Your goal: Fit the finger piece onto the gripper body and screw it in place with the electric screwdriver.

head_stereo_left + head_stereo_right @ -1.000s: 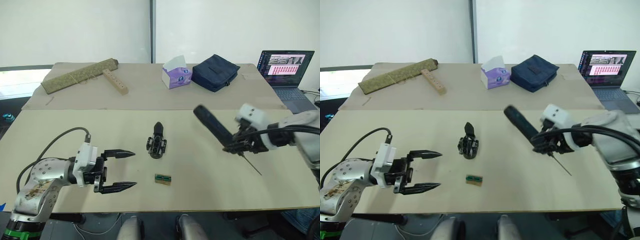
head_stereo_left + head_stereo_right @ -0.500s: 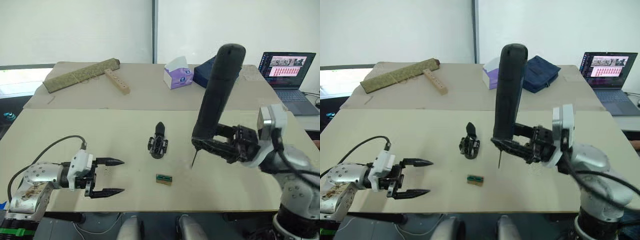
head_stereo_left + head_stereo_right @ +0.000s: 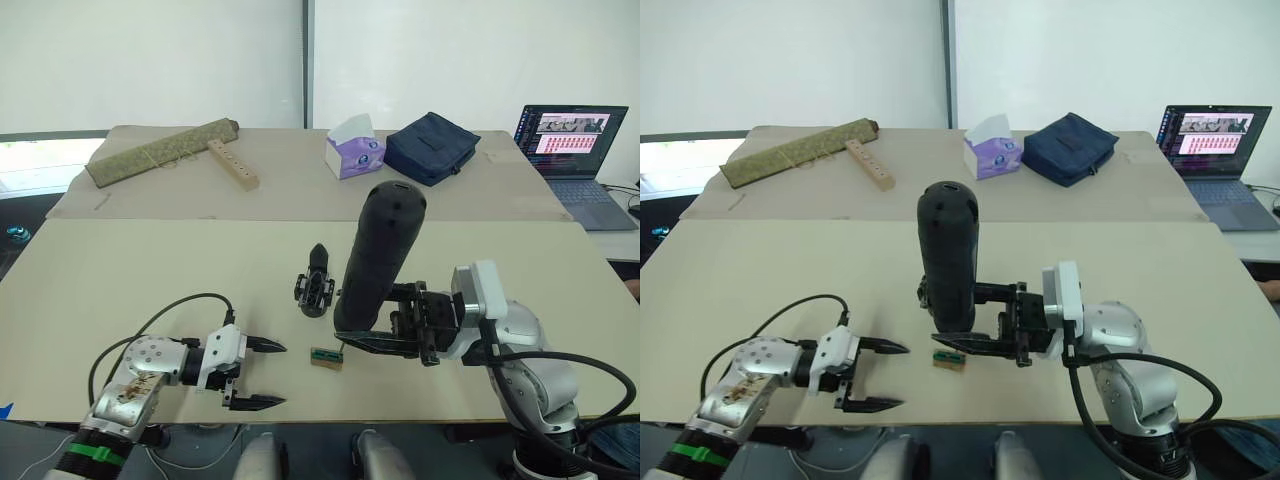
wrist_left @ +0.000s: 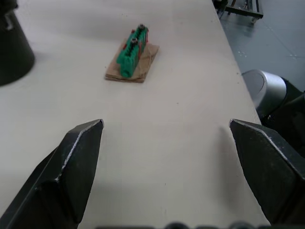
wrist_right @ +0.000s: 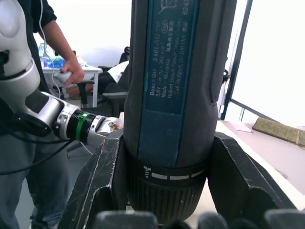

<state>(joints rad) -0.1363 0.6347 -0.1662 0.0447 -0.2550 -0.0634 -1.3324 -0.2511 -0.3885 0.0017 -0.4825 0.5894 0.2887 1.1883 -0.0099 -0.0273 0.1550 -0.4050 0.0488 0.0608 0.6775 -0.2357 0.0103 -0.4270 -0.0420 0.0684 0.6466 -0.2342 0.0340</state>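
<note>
- right tool (image 3: 385, 335) clamped on electric screwdriver (image 3: 378, 258), upright, just beside gripper body (image 3: 316, 285).
- left tool (image 3: 262, 375) wide open, empty.
- screwing step looks in hand; next: bit onto screw.

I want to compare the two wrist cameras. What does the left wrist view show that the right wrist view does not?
The left wrist view has the small green block on its tan base, lying on the beige table beyond the open left pincer. The right wrist view has the printed blue label of the electric screwdriver, clamped in the right pincer, and a person behind. Only the right one shows that screwdriver; the left one catches just the gripper body's dark edge.
</note>
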